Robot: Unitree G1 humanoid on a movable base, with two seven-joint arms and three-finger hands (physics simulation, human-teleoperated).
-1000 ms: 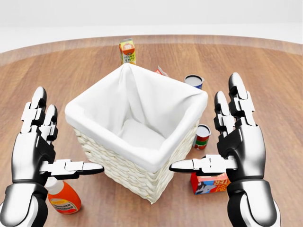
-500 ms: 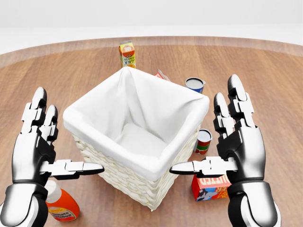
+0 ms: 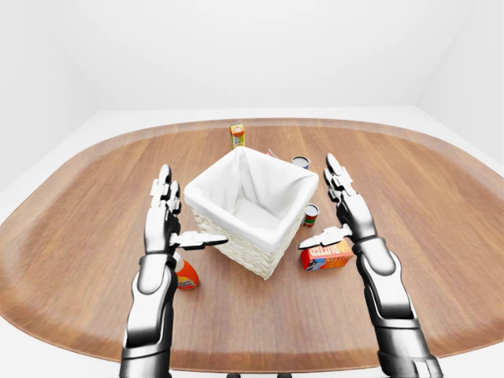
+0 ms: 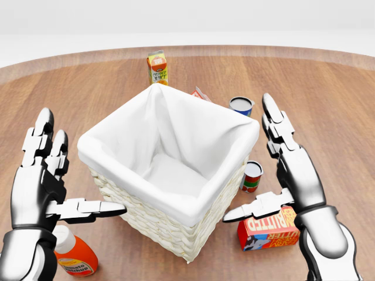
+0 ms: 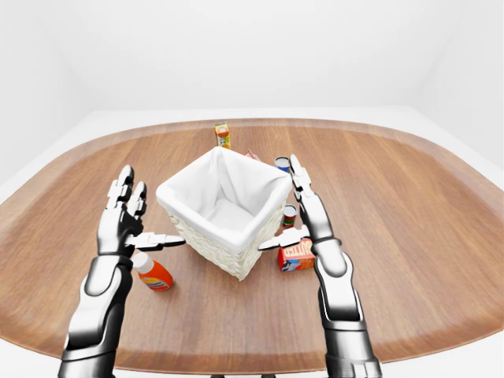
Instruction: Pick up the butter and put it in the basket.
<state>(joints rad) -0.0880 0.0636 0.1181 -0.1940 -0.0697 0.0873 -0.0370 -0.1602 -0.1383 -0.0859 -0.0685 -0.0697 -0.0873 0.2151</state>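
Observation:
The butter (image 4: 268,229), a red and orange box with white lettering, lies on the wooden table at the lower right of the head view, just right of the basket. The wicker basket (image 4: 153,226) with a white cloth liner stands in the middle and is empty. My right hand (image 4: 270,171) is open, palm toward the basket, with its thumb over the butter's top edge and not gripping it. My left hand (image 4: 65,175) is open and empty on the basket's left side, thumb pointing at the wicker wall.
A red can (image 4: 252,176) stands between basket and butter. A blue can (image 4: 241,105), a small red-white carton (image 4: 201,93) and an orange juice carton (image 4: 157,67) stand beyond the basket. A tomato sauce bottle (image 4: 76,255) lies under my left hand. The oval table's edge (image 3: 260,364) is near.
My right hand has tilted and shifted right, fingers leaning toward the basket, so more of the butter shows. My left hand has shifted slightly left. The view crept a little closer.

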